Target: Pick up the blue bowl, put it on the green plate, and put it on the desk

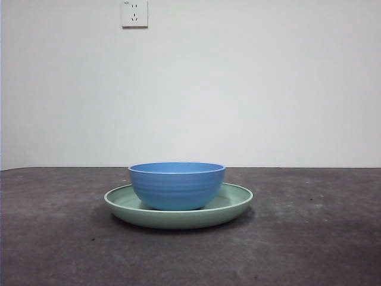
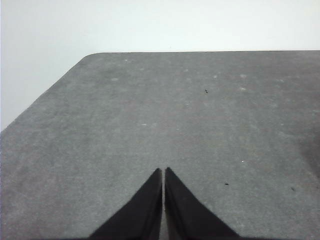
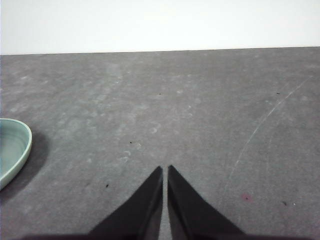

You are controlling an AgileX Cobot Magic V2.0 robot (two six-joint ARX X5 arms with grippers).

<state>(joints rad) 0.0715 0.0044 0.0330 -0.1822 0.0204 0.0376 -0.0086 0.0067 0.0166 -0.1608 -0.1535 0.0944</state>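
The blue bowl [image 1: 177,185] stands upright inside the green plate [image 1: 235,205], which rests on the desk [image 1: 309,238] at the middle of the front view. No arm shows in that view. My left gripper [image 2: 163,171] is shut over bare desk [image 2: 175,115], with neither dish in its view. My right gripper [image 3: 165,168] is shut too, holding nothing; an edge of the green plate [image 3: 12,150] shows off to one side of it, well apart from the jaws. The bowl is out of sight in both wrist views.
A white wall with a power socket [image 1: 134,13] rises behind the desk. In the left wrist view a rounded corner of the desk [image 2: 92,56] and its side edge show. A pale scratch [image 3: 265,120] and small specks mark the surface.
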